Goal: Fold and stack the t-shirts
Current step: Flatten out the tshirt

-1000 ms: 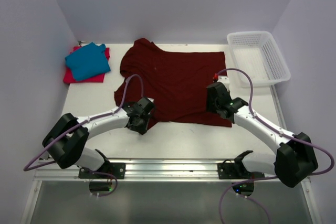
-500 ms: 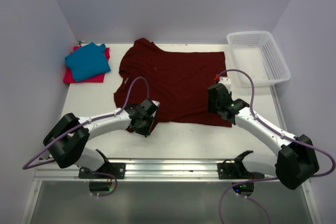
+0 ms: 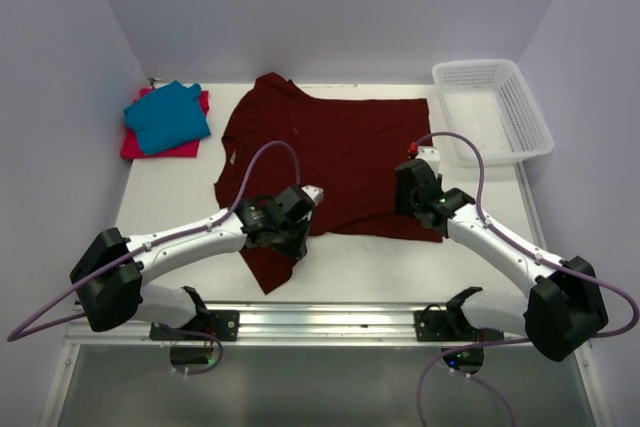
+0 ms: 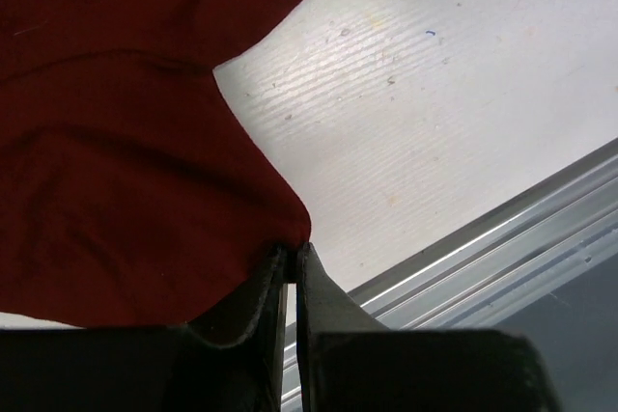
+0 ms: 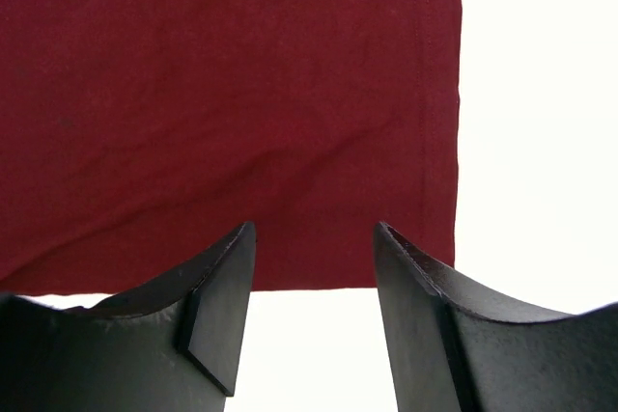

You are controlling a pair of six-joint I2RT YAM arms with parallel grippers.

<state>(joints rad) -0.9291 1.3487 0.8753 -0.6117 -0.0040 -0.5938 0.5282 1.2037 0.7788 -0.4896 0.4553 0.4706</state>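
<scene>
- Leftward of centre, the left end effector (image 3: 290, 231) has swung in toward the middle of the worktop (image 3: 170, 192) since a second ago. It has drawn a corner of the maroon t-shirt (image 3: 335, 147) out toward 6 o'clock, where a pointed flap now reaches close to the near rail (image 3: 330, 319).
- Its jaws are pressed together, pinching that maroon corner, as the left wrist view shows (image 4: 290, 260).
- The right end effector (image 3: 418, 192) has barely shifted. It hovers at about 4 o'clock over the shirt's near hem corner with its jaws spread and nothing between them (image 5: 311, 238).
- Judged from this, the spreading step is under way and no fold has been made in this shirt yet.
- The maroon cloth is thin and limp, mostly flat across the centre, with soft creases radiating from the pinch and a stitched hem along its right edge.
- At 10 o'clock, the teal t-shirt (image 3: 168, 115) sits folded on top of the folded red-pink t-shirt (image 3: 132, 145), so two of the three look finished.
- A white mesh basket (image 3: 530, 142) of rigid plastic stands at 2 o'clock, apart from the shirt.
- The worktop looks hard, pale and faintly ribbed.
</scene>
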